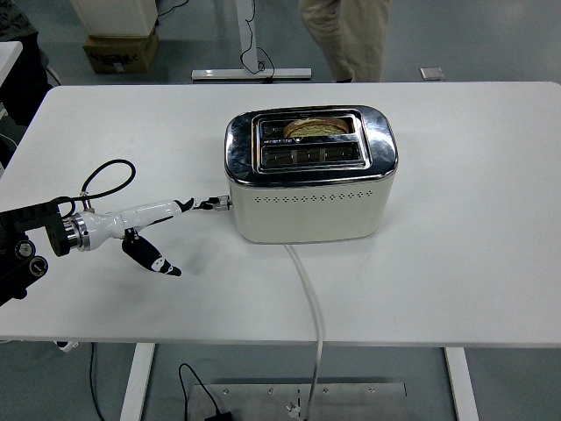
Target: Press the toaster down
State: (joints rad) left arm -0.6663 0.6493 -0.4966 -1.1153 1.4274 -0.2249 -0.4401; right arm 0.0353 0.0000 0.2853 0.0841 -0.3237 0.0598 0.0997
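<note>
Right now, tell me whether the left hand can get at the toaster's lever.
Probably yes. The left hand reaches from the left with a fingertip at or nearly on the lever on the toaster's left end. Nothing lies between them on the table.

White table point(473, 263) across most of the frame, lit evenly from above, no hard shadows. Beyond its far edge, grey floor point(456, 39) with a faint sheen. At far left, cardboard box point(121, 48) under a pale cabinet point(118, 13). Near far centre, white T-shaped stand foot point(252, 74) with a dangling black cable. At far right of centre, legs of a person point(351, 35) in beige trousers. Small square floor plate point(431, 74) at far right. Below the near edge, white table legs and metal base plate point(307, 390).
</note>
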